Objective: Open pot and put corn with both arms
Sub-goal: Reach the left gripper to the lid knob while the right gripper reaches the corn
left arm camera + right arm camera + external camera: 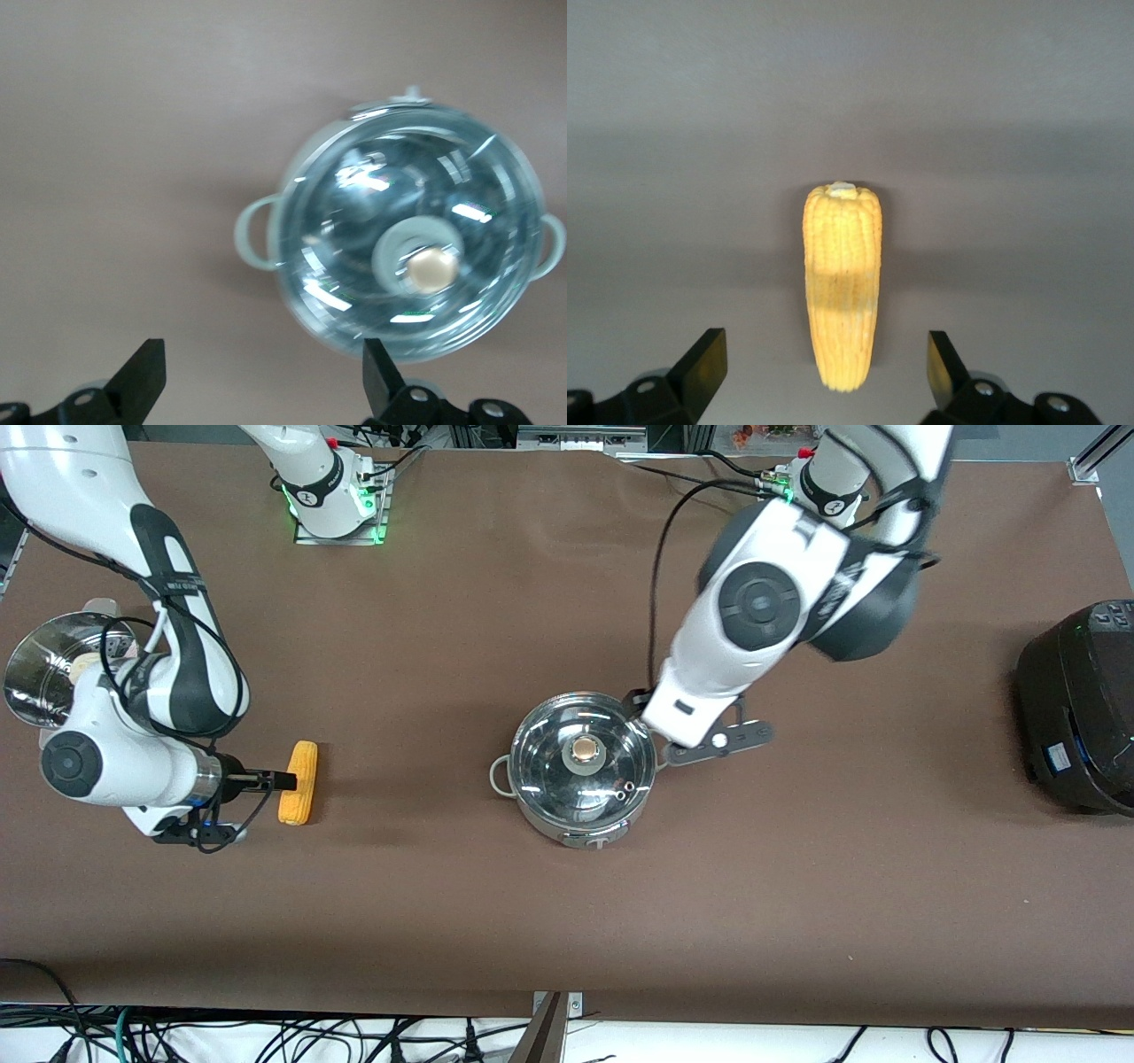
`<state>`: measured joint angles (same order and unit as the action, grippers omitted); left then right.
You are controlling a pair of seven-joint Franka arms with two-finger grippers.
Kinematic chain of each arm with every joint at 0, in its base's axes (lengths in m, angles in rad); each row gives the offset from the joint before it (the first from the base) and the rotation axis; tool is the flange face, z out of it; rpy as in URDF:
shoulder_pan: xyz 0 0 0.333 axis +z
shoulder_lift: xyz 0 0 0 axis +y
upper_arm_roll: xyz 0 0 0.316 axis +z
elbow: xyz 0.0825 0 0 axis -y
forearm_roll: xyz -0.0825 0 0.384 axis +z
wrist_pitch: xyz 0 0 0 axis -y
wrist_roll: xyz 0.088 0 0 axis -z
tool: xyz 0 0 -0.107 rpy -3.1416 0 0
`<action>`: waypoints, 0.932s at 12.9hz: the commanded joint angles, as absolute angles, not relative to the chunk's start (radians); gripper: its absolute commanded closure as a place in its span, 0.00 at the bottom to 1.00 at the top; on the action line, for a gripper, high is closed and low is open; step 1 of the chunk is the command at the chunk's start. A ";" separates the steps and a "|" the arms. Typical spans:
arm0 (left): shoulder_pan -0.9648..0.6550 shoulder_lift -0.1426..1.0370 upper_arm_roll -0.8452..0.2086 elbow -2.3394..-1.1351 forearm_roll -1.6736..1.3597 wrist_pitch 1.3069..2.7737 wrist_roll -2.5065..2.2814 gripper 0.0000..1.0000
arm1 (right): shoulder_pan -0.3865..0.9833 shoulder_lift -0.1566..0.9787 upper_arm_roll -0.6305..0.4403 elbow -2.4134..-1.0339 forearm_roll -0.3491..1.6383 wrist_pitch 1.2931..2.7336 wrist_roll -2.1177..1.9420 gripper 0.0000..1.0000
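The table (549,921) is covered in brown cloth and runs the full width of the room. A big black rounded cooker (1076,704) sits at the left arm's end of it. The left arm (762,615) reaches down from its base toward the middle of the table, and the right arm (133,691) bends low at its own end.

The pot (580,775) stands near the table's centre, upright, with its glass lid (585,757) seated on it and the round knob (584,750) on top. A perforated steel steamer bowl (49,669) sits by the right arm's end, partly hidden by that arm.

The corn (299,783) lies flat on the cloth, well apart from the pot, toward the right arm's end.

The left gripper (264,381) hangs over the cloth just beside the pot, jaws spread wide and holding nothing. The right gripper (824,372) is still well above the corn, jaws spread wide; it grips nothing
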<state>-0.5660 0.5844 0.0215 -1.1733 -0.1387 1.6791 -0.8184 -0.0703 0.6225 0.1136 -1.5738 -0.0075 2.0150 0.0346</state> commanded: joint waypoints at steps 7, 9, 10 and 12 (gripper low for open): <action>-0.676 0.747 0.041 -1.083 -0.172 1.888 -1.020 0.10 | -0.080 0.712 0.121 -1.577 0.006 2.094 0.037 0.00; -0.676 0.762 0.043 -1.083 -0.166 1.905 -1.020 0.09 | -0.080 0.719 0.121 -1.592 0.008 2.124 0.037 0.00; -0.678 0.770 0.043 -1.085 -0.164 1.916 -1.020 0.09 | -0.078 0.719 0.121 -1.600 0.008 2.137 0.037 0.00; -0.677 0.787 0.046 -1.085 -0.163 1.939 -1.020 0.10 | -0.078 0.721 0.123 -1.606 0.008 2.140 0.037 0.00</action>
<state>-0.6691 0.7510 0.0303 -1.1270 -0.1431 1.9268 -1.0140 -0.0707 0.7291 0.1136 -1.5864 -0.0057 2.1200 0.0348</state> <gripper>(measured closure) 0.093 0.000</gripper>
